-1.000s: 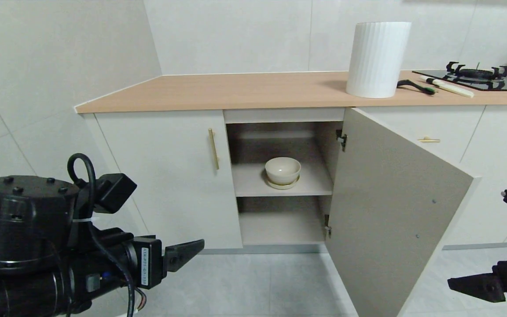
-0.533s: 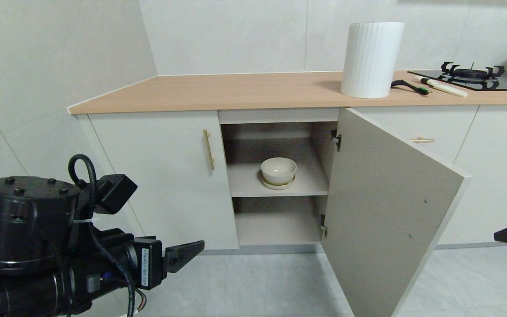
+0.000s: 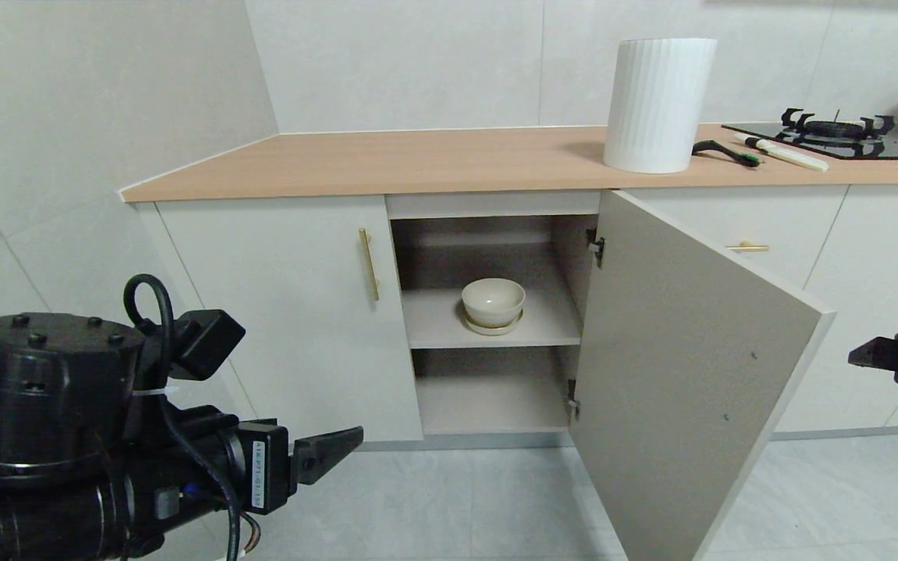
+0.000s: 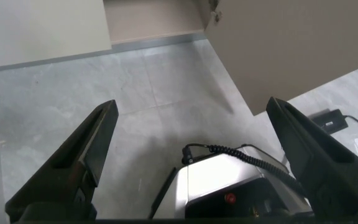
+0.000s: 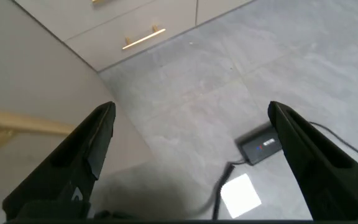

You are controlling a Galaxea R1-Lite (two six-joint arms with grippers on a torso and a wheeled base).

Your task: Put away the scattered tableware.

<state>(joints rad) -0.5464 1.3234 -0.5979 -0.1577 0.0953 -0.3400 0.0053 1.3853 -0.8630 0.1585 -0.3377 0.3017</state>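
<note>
Both pincers were spread wide. The left pincer [image 4: 191, 106] hung low over the grey floor [image 4: 154, 81], in front of the shut cupboard door [image 3: 285, 312]. The right pincer [image 5: 191, 109] stood out beyond the swung-open door [image 3: 683, 366], apart from it. Inside the cupboard, a cream bowl [image 3: 493, 299] sat on a small plate [image 3: 493, 331] on the upper shelf [image 3: 437, 326]. Up on the table [image 3: 418, 160] stood a white ribbed jar [image 3: 659, 105]. A black tool [image 3: 722, 150] and a pale utensil [image 3: 788, 153] lay just beside it, near the stove [image 3: 839, 132].
</note>
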